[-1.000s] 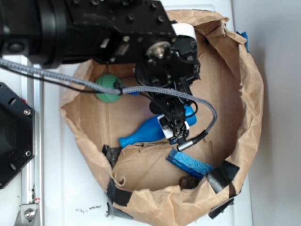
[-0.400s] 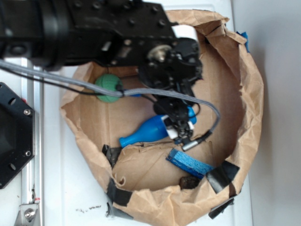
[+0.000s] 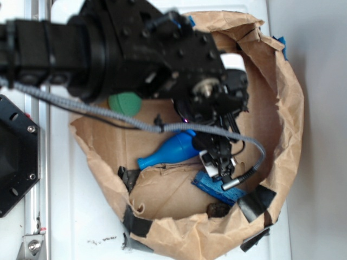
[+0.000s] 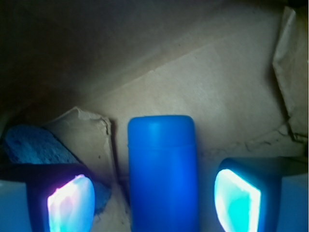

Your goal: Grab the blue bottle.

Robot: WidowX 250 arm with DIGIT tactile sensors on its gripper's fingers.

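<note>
The blue bottle (image 3: 168, 151) lies on its side inside the brown paper bag, narrow neck to the left, its wide end hidden under the arm. My gripper (image 3: 219, 165) hangs over that wide end. In the wrist view the blue bottle (image 4: 161, 169) runs up the middle between the two fingers of my gripper (image 4: 154, 200). The jaws stand open, with a gap of paper showing on each side of the bottle, so neither pad touches it.
The paper bag's crumpled wall (image 3: 293, 108) rings the area. A rough blue strip (image 3: 214, 187) lies just below the gripper and shows in the wrist view as the blue strip (image 4: 29, 145). A green ball (image 3: 126, 103) sits upper left. A dark lump (image 3: 218, 209) and black tape (image 3: 255, 200) lie near the front rim.
The arm has swung down and to the right, carrying the gripper from over the bottle's body toward its wide end and the blue strip. The bottle has stayed put.
</note>
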